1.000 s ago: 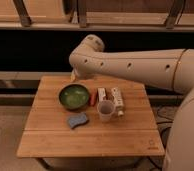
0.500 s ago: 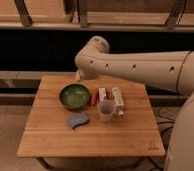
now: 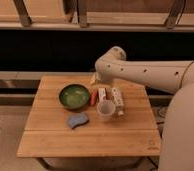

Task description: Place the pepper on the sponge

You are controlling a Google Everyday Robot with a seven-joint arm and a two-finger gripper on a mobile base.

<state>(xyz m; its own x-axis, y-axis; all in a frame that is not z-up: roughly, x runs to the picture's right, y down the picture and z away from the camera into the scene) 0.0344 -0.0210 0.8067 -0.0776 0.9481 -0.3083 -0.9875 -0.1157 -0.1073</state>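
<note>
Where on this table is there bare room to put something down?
Bare wood runs along the front of the table, before the sponge and cup, and left of the green bowl. Crowded: the middle, with pepper, cartons and the gripper hovering behind them.

Arm (image 3: 157, 76) cream-white, smooth tubular shell, small dark dots along it. Bulbous rounded joint (image 3: 113, 56) just above gripper (image 3: 94, 80). Gripper pale, over rear edge of table (image 3: 90, 142). Broad cream body shell (image 3: 184, 132) right of gripper.

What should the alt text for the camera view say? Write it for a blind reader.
A robot arm's gripper hangs over the far edge of a wooden table, just behind a red pepper lying between a green bowl and two cartons. A blue sponge lies nearer the camera, beside a white cup.
</note>
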